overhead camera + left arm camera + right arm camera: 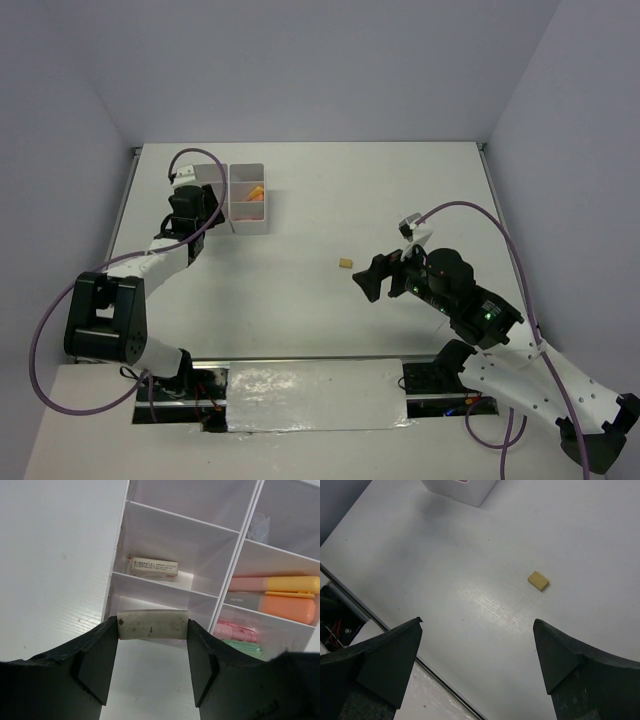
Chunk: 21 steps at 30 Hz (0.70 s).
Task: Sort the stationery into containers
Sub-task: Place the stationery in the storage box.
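- holding a grubby grey block [153, 624] pinched by its ends in the left gripper [152, 630], over the left column of the organiser box [116, 570].
- the block looks to hang above the near edge of the empty cell just short of the cell with the white eraser [152, 567]; i'd nudge forward until it sits squarely over that cell.
- i'd lower a little, keep it level, then part the fingers so it can't bounce off a wall.
- markers [280, 607] fill the right column; i'd stay out of it.
- right gripper [477, 622] is spread wide and empty above the table [470, 545], with a beige block [538, 580] lying ahead.
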Motion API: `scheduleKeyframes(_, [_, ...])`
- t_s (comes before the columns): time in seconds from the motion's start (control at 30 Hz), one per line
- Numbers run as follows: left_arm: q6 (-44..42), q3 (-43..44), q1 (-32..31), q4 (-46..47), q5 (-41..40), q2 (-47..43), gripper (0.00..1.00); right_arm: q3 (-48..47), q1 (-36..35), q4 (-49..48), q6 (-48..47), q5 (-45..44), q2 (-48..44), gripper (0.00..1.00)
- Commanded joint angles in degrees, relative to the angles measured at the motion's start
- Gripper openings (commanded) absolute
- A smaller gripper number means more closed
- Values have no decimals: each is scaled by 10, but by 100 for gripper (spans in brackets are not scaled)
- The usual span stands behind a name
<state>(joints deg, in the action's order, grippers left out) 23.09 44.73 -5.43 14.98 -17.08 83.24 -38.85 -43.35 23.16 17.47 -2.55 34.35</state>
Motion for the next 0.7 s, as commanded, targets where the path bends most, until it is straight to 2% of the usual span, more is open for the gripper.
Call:
scheduleKeyframes(0.0, [13,-4,0,46,6,3,65,-4,2,-30,-8,1,-2,100])
scheduleKeyframes(0.1, [12,-6,0,51,7,3,72,-3,2,-32,-9,3,0,100])
scheduleKeyframes(0.47, [21,26,6,44,28,29,76,-3,2,-29,-10,6,-8,100])
scheduleKeyframes(0.6, [19,23,-14,12,-4,-47,87,-4,2,-29,-10,1,-4,100])
scheduleKeyframes(0.67, [13,32,-56,-40,-33,-93,94,-5,2,-29,-6,-5,-2,100])
